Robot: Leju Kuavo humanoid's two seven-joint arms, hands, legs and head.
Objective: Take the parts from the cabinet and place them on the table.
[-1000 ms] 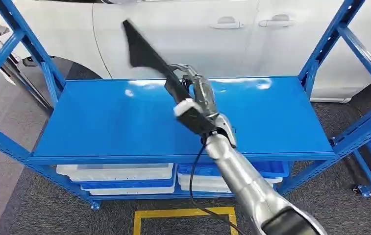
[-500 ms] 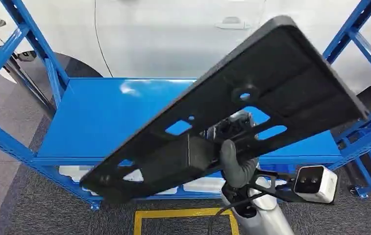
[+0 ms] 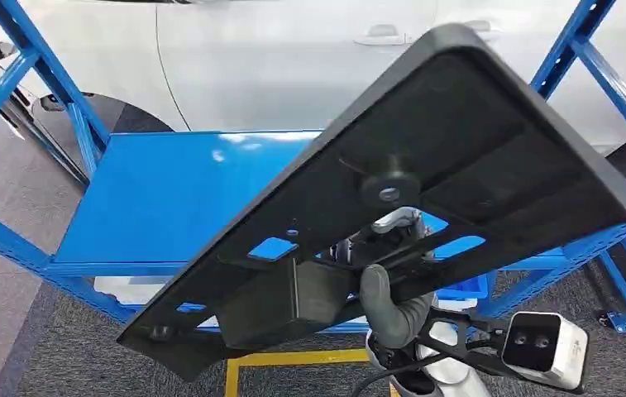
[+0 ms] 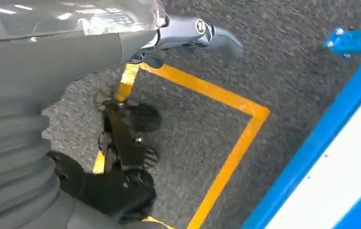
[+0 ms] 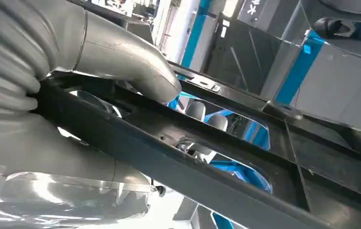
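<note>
A large black plastic panel point(image 3: 458, 141) with several cut-outs hangs close in front of my head view, tilted, its flat side toward me, covering much of the blue cabinet shelf point(image 3: 169, 198). My right hand point(image 3: 392, 298) grips it from below near its middle, grey thumb over a rib. In the right wrist view the thumb point(image 5: 135, 71) presses on the panel's dark ribbed frame point(image 5: 178, 157). My left hand point(image 4: 126, 162) hangs beside my body above the floor, its dark fingers loosely apart and holding nothing.
The bare blue shelf top sits between slanted blue uprights point(image 3: 36, 58), with white trays point(image 3: 127, 288) on the level below. A white car point(image 3: 276, 58) stands behind the cabinet. Yellow floor tape point(image 3: 293, 360) marks the grey carpet in front.
The panel went from edge-on, held out over the shelf, to flat and close to my head. In the last half second it rose slightly and my right hand rose with it.
</note>
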